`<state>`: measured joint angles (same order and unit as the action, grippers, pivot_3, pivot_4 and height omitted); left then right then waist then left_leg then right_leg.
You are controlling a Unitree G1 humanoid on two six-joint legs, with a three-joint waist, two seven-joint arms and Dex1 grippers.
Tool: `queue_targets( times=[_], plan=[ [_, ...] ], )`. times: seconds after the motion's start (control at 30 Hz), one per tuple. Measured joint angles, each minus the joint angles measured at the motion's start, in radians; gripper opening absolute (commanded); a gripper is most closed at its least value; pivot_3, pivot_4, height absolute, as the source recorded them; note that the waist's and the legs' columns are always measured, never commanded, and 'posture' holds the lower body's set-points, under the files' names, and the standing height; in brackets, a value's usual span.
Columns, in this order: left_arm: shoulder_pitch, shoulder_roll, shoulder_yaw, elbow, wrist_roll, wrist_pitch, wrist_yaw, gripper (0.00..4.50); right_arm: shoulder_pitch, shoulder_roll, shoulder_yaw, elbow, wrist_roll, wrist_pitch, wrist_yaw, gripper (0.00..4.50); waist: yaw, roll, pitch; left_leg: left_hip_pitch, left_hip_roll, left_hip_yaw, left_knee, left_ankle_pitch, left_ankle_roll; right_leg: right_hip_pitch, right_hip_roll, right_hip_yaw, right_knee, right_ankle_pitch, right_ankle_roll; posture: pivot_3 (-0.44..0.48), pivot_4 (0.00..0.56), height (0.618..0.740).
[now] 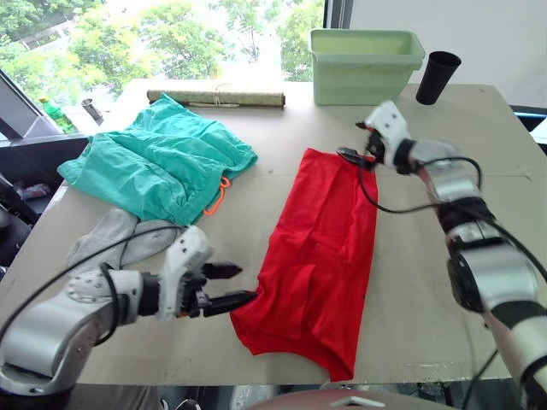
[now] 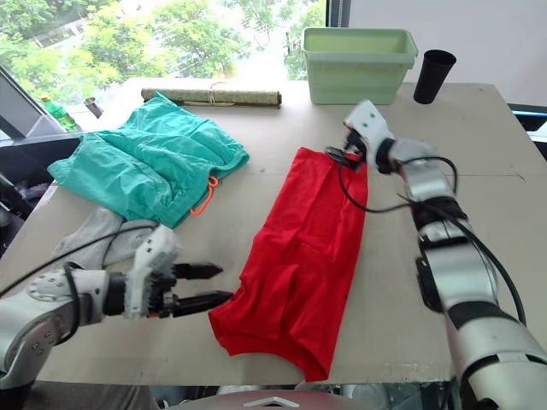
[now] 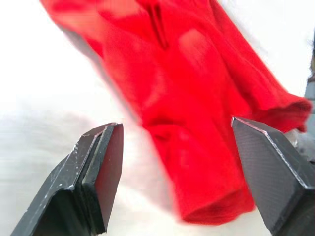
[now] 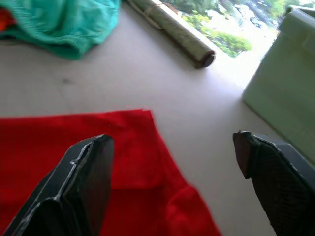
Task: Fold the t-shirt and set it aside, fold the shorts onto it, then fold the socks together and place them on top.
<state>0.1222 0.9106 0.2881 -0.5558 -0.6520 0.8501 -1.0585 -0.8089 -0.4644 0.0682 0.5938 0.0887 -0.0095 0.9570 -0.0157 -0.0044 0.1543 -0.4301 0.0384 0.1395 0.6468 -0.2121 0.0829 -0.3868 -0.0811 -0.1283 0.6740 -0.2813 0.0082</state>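
Left gripper [image 1: 229, 287] sits low at the near left corner of the t-shirt [image 1: 320, 256], fingers spread, nothing between them, tips just short of the red hem. Socks [image 1: 115, 237] lie left of the t-shirt, grey, partly tucked under the shorts' near edge. Shorts [image 1: 158, 162] rumpled, left and further back from the t-shirt, orange drawstring [image 1: 216, 196] on the shirt-facing side. T-shirt lies as a long narrow strip mid-table [image 1: 256, 111]. Right gripper [image 1: 363, 147] hovers at the t-shirt's far right corner, jaws wide, empty. Green bin [image 1: 363, 64], black cup [image 1: 437, 77] and rolled mat [image 1: 215, 98] behind the t-shirt at the far edge.
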Motion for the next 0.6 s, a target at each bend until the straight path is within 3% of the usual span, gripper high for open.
queue_targets(
  times=[0.07, 0.13, 0.2, 0.27, 0.3, 0.43, 0.6],
  plan=[
    [-0.004, 0.013, 0.002, 0.026, 0.003, -0.043, -0.038, 3.76, 0.078, -0.028, -0.005, -0.12, 0.034, 0.053, 0.028, 4.07, -0.005, 0.002, 0.001, 0.0, 0.0, 0.001, -0.001, 0.0, 0.0, -0.001, 0.0, 0.0, 0.0, 0.0, 0.0, 0.0, 0.15, 0.737],
    [-0.052, 0.088, -0.034, 0.154, 0.104, -0.255, -0.139, 3.76, 0.431, -0.155, -0.094, -0.508, 0.148, 0.122, 0.091, 4.07, 0.03, 0.002, -0.001, 0.002, 0.0, -0.003, -0.007, -0.002, -0.004, 0.002, -0.001, -0.005, -0.006, -0.001, -0.001, 0.0, 0.15, 0.737],
    [-0.113, 0.109, -0.072, 0.298, 0.219, -0.429, -0.171, 3.76, 0.644, -0.221, -0.129, -0.661, 0.202, 0.169, 0.135, 4.3, 0.032, 0.008, 0.0, 0.001, -0.001, -0.002, -0.01, -0.002, -0.004, 0.002, -0.001, -0.005, -0.01, -0.001, -0.001, 0.0, 0.15, 0.737],
    [-0.185, 0.09, -0.133, 0.387, 0.306, -0.616, -0.201, 3.76, 0.768, -0.259, -0.137, -0.762, 0.227, 0.191, 0.158, 4.3, 0.025, 0.011, 0.001, 0.002, 0.0, 0.0, -0.01, -0.002, -0.004, 0.002, -0.001, -0.004, -0.01, 0.0, -0.001, 0.0, 0.15, 0.737],
    [-0.264, 0.036, -0.194, 0.466, 0.374, -0.814, -0.217, 3.76, 0.848, -0.279, -0.166, -0.834, 0.231, 0.177, 0.157, 4.3, 0.024, 0.011, 0.001, 0.002, 0.0, 0.002, -0.01, -0.002, -0.004, 0.002, -0.001, -0.002, -0.011, 0.001, -0.001, 0.0, 0.15, 0.737],
    [-0.381, -0.003, -0.317, 0.666, 0.49, -1.169, -0.294, 3.76, 0.983, -0.298, -0.229, -0.89, 0.193, 0.023, 0.153, 4.3, 0.013, 0.003, 0.0, 0.003, 0.001, 0.003, -0.01, -0.002, -0.004, 0.001, 0.0, -0.002, -0.011, 0.002, -0.002, 0.0, 0.15, 0.737],
    [-0.503, -0.054, -0.45, 0.842, 0.515, -1.49, -0.428, 3.76, 1.113, -0.299, -0.237, -0.887, 0.093, -0.247, 0.15, 4.3, 0.024, 0.003, 0.0, 0.001, 0.001, 0.003, -0.009, 0.001, 0.0, 0.0, 0.001, -0.001, -0.011, 0.002, -0.002, 0.0, 0.15, 0.737]
  ],
)
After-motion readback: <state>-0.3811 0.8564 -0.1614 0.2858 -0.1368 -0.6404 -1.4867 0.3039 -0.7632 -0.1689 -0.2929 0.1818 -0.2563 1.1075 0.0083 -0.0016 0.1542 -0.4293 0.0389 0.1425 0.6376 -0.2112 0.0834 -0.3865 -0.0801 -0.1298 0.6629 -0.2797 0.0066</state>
